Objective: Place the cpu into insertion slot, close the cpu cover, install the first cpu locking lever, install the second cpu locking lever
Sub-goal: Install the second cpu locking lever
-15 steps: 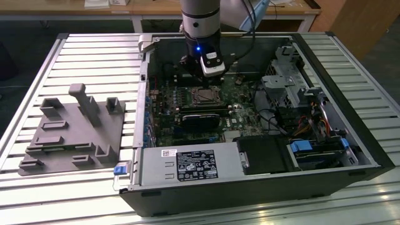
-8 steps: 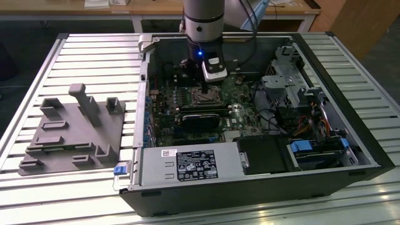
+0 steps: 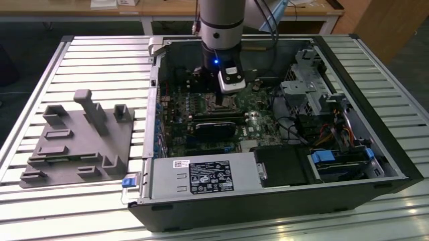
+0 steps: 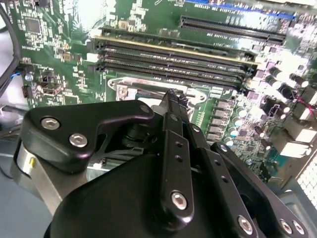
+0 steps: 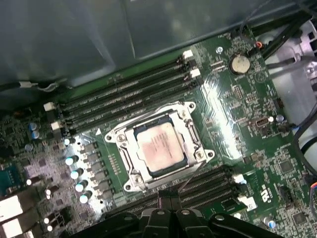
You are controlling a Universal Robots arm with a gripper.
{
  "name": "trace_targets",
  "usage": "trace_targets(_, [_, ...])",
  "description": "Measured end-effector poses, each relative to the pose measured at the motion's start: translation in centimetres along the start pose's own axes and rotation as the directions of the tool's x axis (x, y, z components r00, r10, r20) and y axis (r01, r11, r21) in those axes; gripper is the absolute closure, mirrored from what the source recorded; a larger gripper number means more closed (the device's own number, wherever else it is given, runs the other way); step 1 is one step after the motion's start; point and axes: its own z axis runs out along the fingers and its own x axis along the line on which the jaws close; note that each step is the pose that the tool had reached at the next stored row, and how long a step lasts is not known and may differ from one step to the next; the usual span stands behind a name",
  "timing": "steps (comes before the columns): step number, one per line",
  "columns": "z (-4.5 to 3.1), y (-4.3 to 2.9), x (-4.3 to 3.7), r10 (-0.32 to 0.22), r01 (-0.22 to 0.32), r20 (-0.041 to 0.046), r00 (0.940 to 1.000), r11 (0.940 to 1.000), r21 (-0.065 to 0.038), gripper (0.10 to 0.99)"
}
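Black gripper (image 4: 171, 106) linkage sits closest to the lens in the second wrist view, its fingers drawn together into one narrow tip with nothing seen between them; I read it as closed and empty. That tip points down at the near rim of the insertion slot (image 4: 148, 89), just above or touching it; contact cannot be confirmed.

First wrist view, looking down on the motherboard (image 5: 237, 129): the cpu (image 5: 157, 148) lies flat in the insertion slot (image 5: 159, 147), dull metallic top showing through the window of the cpu cover (image 5: 190, 136). Cover frame appears down over the chip's edges, so seating and closing look done, though I can't be sure the cover is fully flat. Thin silvery rods run along the socket's sides, likely the locking levers; whether either is latched I cannot tell.

Key relation: the socket lies just ahead of and below the finger tip, its square turned only slightly from the gripper's line.

Exterior view: arm (image 3: 221, 30) stands upright over the open computer case (image 3: 375, 150), wrist directly above the socket area.
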Motion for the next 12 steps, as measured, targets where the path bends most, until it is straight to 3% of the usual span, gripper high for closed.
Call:
trace_targets(8, [0.01,-0.08,-0.03,-0.002,0.002,-0.0005,1.0000,1.0000,0.000,0.980])
trace_targets(12, [0.08,-0.18,-0.04,-0.038,0.038,-0.0022,0.9993,0.9993,-0.001,0.980])
